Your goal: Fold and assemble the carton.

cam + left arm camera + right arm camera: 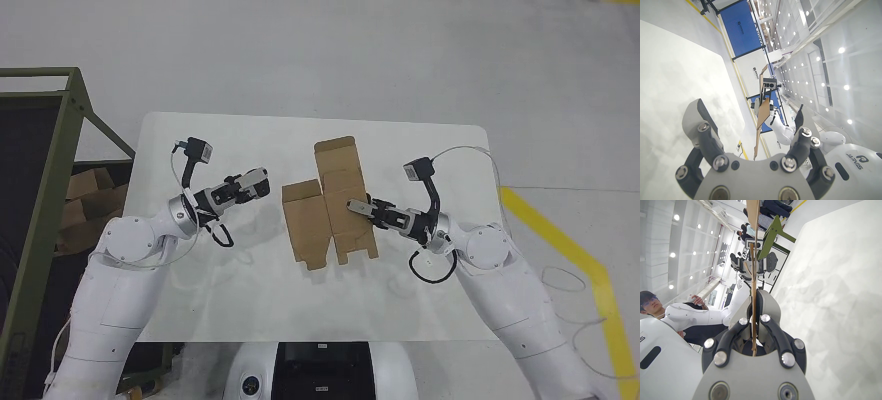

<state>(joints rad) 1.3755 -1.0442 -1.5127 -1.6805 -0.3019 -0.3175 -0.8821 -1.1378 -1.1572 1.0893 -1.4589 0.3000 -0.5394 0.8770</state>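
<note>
White table (200, 290) in a big bright hall, pretty plain setup. On it, the right gripper (754, 298) is clamped down on the carton (305, 222), with both fingers squeezed flat against one thin edge of the board. That's about dead centre of the top view. The left gripper (750, 108) sits left of centre with its jaws spread wide and nothing in them. It points toward the carton but is well apart from it.

The carton is an unfolded brown blank, a few panels side by side, with a long flap sticking toward the upper middle of the top view. Both wrist views catch it edge-on, and it looks held clear of the table rather than lying on it.

My guess on handling is that it's light, thin corrugated board. It'll be stiff within each panel, hinge freely at the score lines, and dent easily if pinched hard. With one grip, the far panels will probably sag or swing. I'd have the free gripper take a panel edge right next to a crease, not a loose flap.

Further out, a green rack (45, 110) at the left edge holds more cardboard.
</note>
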